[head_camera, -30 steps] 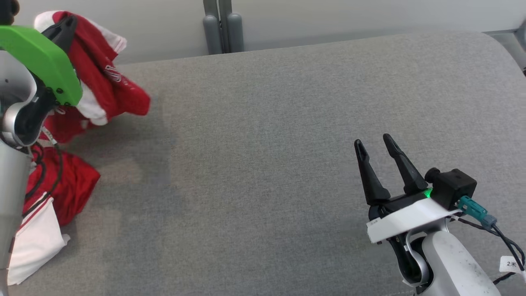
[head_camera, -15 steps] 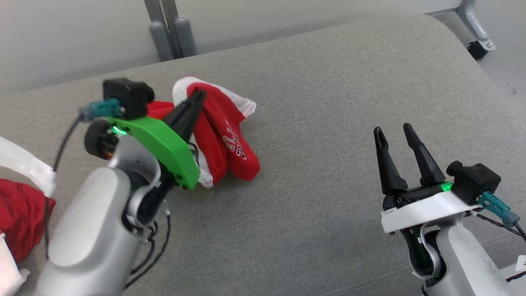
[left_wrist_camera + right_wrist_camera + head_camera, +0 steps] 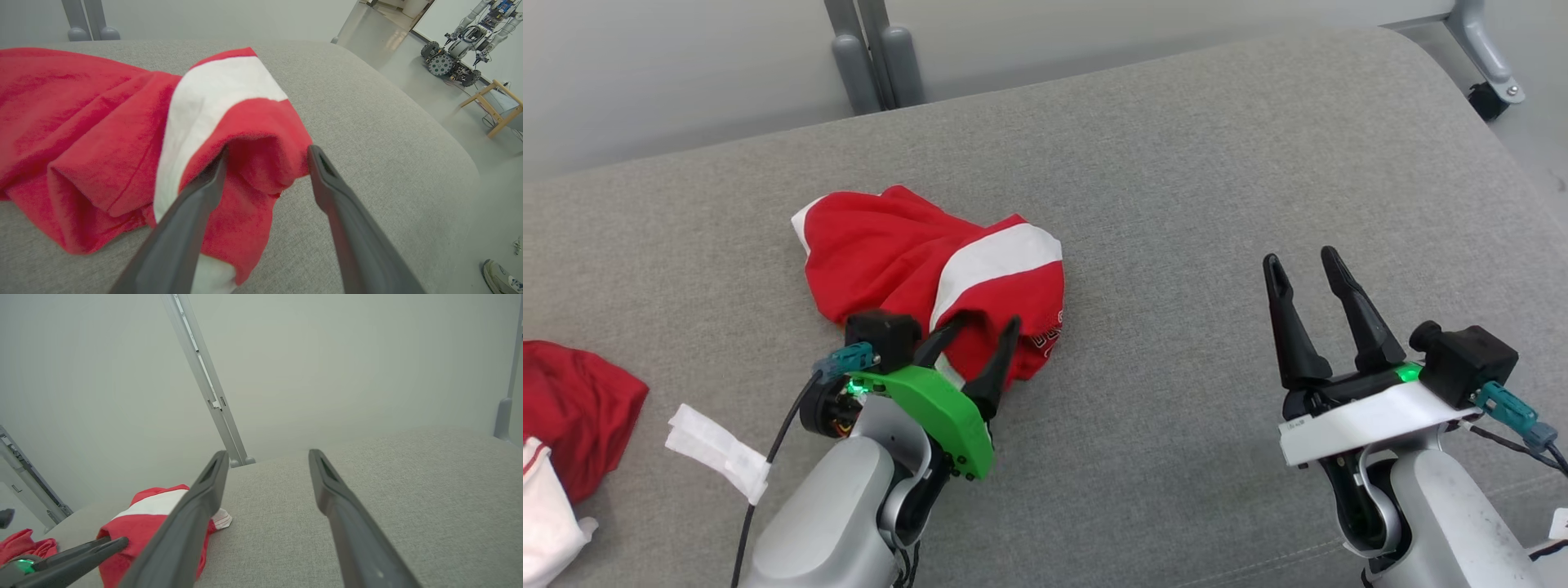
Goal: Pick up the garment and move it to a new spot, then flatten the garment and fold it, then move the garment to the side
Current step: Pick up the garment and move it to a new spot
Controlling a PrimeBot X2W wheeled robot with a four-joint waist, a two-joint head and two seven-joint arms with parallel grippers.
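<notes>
straddling the crumpled garment's [image 3: 874, 245] near edge, the left hand [image 3: 984, 324] gapes wide.

Grey fabric surface [image 3: 1176, 163] before a plain pale wall [image 3: 327, 355]; twin grey posts [image 3: 874, 57] behind it; a wooden frame [image 3: 479, 94] on glossy floor [image 3: 392, 45].

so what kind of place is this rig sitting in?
Probably a robotics lab or test bay: another wheeled robot stands on the bare floor, and plain panels on metal posts back a grey fabric-covered table.
</notes>
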